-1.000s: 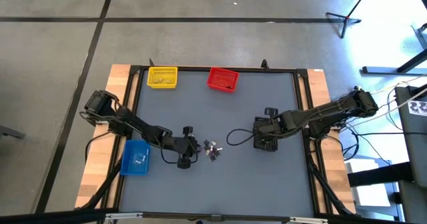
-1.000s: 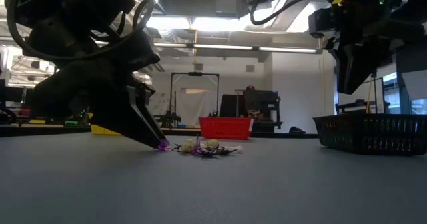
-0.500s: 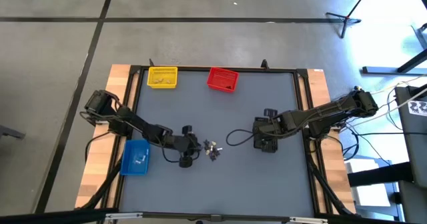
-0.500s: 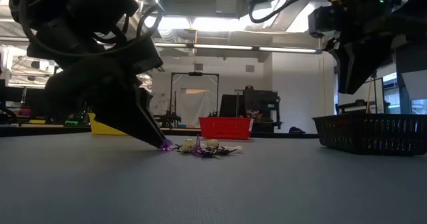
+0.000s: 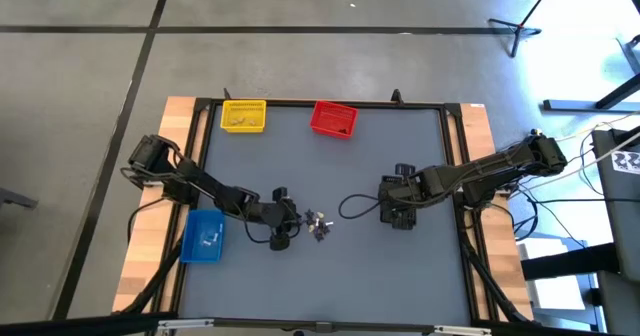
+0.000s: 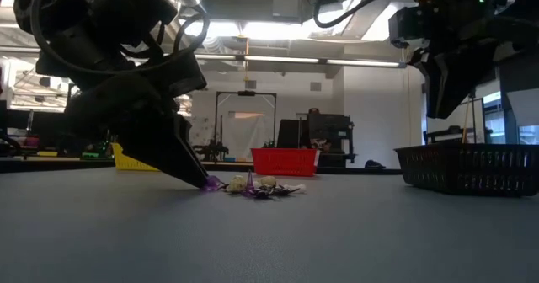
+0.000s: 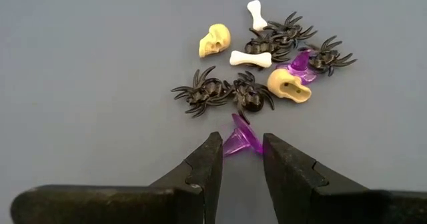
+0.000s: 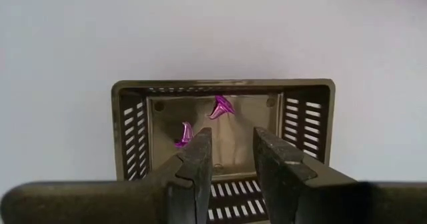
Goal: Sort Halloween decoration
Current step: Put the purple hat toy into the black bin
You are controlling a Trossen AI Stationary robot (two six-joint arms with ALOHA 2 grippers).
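Note:
The Halloween decoration is a small heap (image 5: 318, 224) of tiny trinkets lying on the grey table: black spiders (image 7: 203, 91), tan skulls (image 7: 215, 40), white bones (image 7: 251, 58) and purple hats. My left gripper (image 7: 240, 144) slants down at the heap's left edge, part open around one purple hat (image 7: 239, 139). My right gripper (image 8: 230, 159) hangs open and holds nothing, above the black bin (image 8: 223, 91). Two purple hats (image 8: 220, 107) lie on that bin's floor. My left gripper has the purple hat (image 7: 241, 141) between its two parted fingertips, only at their free ends. The fingers slant down from the table's left side. The hat sits at table level under the tips (image 6: 207, 183), its brim toward the heap.
A yellow bin (image 5: 243, 115) and a red bin (image 5: 334, 119) stand at the far edge, and a blue bin (image 5: 204, 236) at the left edge beside my left arm. Bare grey table lies in front of the heap and between the two arms.
My left gripper has rolled a little about its own pointing line, with its tips staying at the purple hat on the table. The heap and my right gripper have kept still.

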